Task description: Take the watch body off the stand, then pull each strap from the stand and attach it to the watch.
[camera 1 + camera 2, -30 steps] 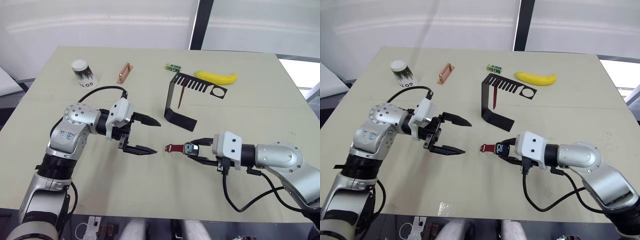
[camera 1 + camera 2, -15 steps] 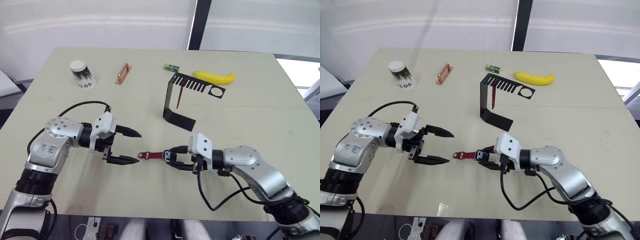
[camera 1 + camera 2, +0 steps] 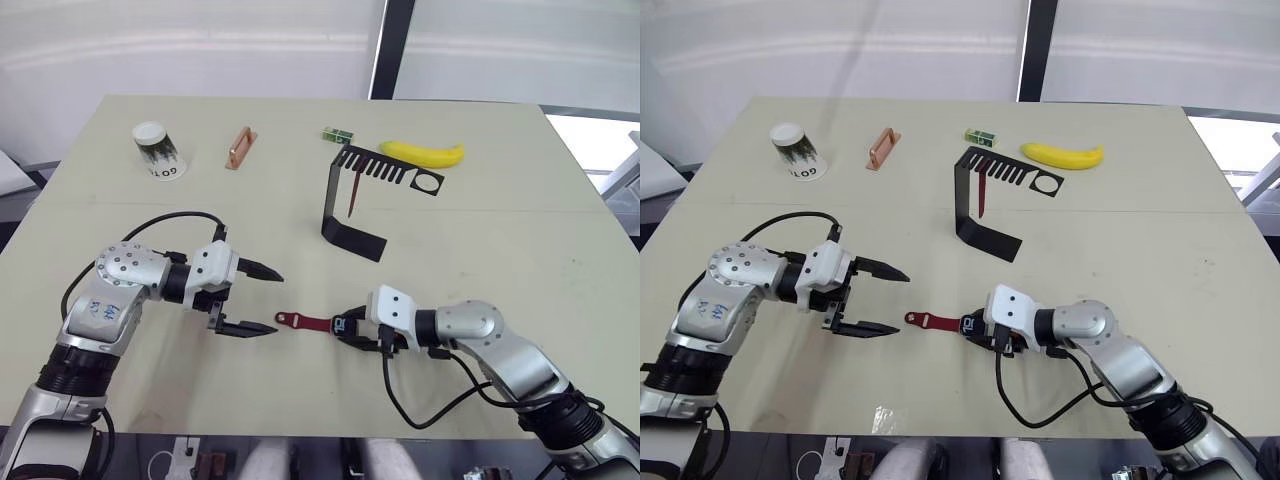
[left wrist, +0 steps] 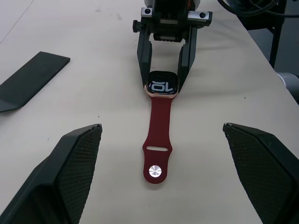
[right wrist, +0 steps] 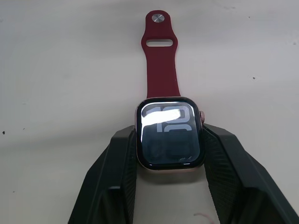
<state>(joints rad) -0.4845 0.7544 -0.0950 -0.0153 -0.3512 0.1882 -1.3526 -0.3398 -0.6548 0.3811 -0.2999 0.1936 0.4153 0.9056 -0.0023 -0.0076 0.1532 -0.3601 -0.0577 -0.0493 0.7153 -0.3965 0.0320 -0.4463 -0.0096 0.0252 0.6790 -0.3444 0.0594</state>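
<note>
The table [image 3: 520, 230] carries everything, largest first. The stand [image 3: 352, 200] sits upright toward the far middle, and 1 maroon strap [image 3: 356, 195] hangs from a slot in its comb arm. Behind and beside it lie a banana [image 3: 422, 153], a small green block [image 3: 336, 133], a copper bar [image 3: 238, 147] and an overturned cup [image 3: 157, 150].

Nearer the front edge, the right hand [image 3: 352, 327] is pinching the watch body [image 5: 169, 138] by its 2 side edges, screen up, low over the table. The attached strap [image 4: 158, 133] trails flat from the watch toward the left hand [image 3: 262, 299], whose fingers are spread wide with nothing between them — its tips sit either side of the strap's free end.

Judging by this, 1 strap is on and 1 is left. To do the next step well, the right hand should set the watch down on the table and let go so the empty slot stays reachable, while the left goes to the stand and pulls the hanging strap out through the open end of its comb slot — a sideways tug would likely tip the stand.
</note>
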